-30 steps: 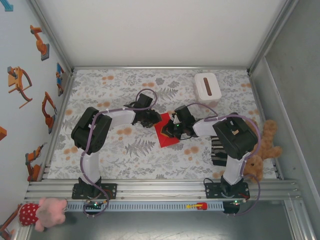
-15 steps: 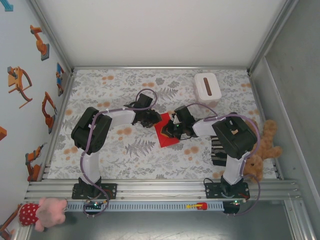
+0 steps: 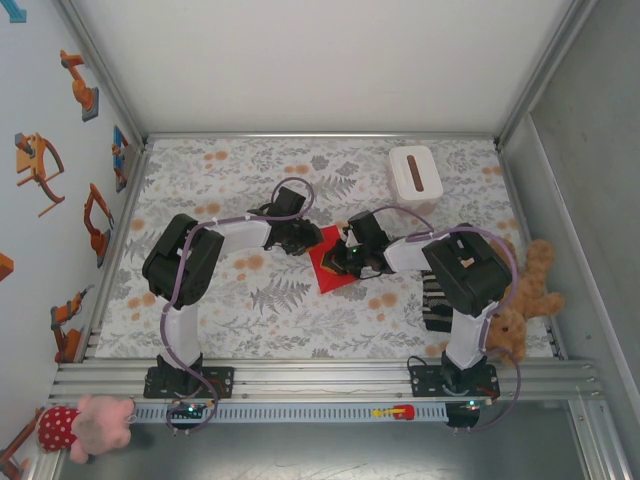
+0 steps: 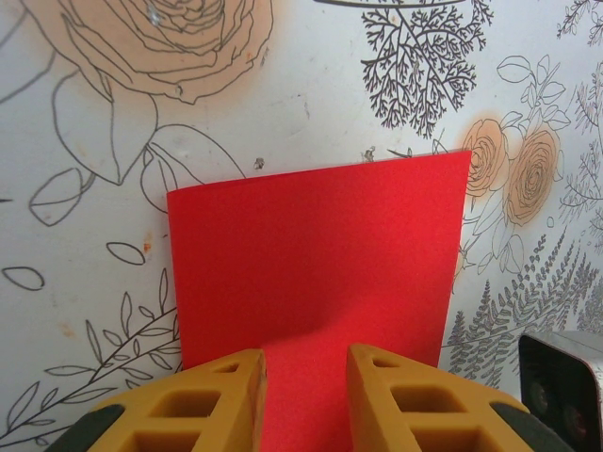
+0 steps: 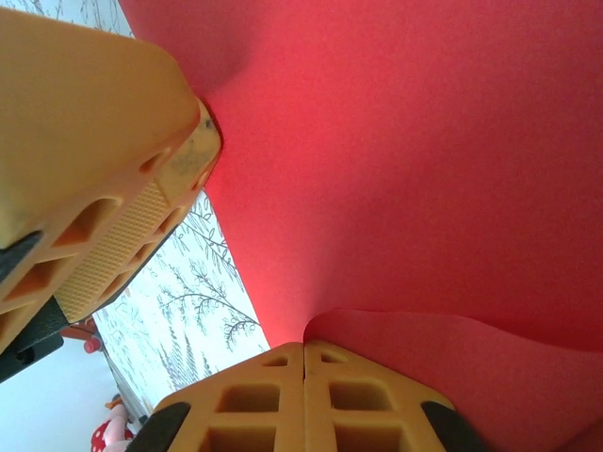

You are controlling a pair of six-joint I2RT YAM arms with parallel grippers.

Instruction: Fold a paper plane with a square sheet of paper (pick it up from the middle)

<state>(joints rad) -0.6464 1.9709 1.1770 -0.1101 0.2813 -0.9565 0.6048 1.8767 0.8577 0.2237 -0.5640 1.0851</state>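
Top external view: the square sheet of paper (image 3: 328, 268) lies near the middle of the floral tablecloth (image 3: 200, 180), with both arms bent in over it. The left gripper (image 3: 303, 240) sits at its left edge, and the right gripper (image 3: 346, 261) covers much of its right side, so part of the sheet is hidden there. A white box (image 3: 415, 172) with a dark slot stands well apart toward the far right corner. A black-and-white striped item (image 3: 436, 303) lies beside the right arm, and a brown teddy bear (image 3: 527, 296) leans just beyond it at the table's right edge. A pink plush toy (image 3: 86, 421) rests off the cloth at the near left.

Left wrist view: the left gripper (image 4: 306, 363) has its 2 yellow fingers (image 4: 215, 400) standing apart, and the flat red sheet (image 4: 316, 254) runs on between them; they pinch nothing.

Right wrist view: the right gripper (image 5: 303, 350) has its jaws pressed together, and the red sheet (image 5: 405, 160) runs into their seam, pinched, with a loose curl bulging to the right. Both fingers of the left gripper (image 5: 104, 179) crowd the upper left, touching the sheet's edge.
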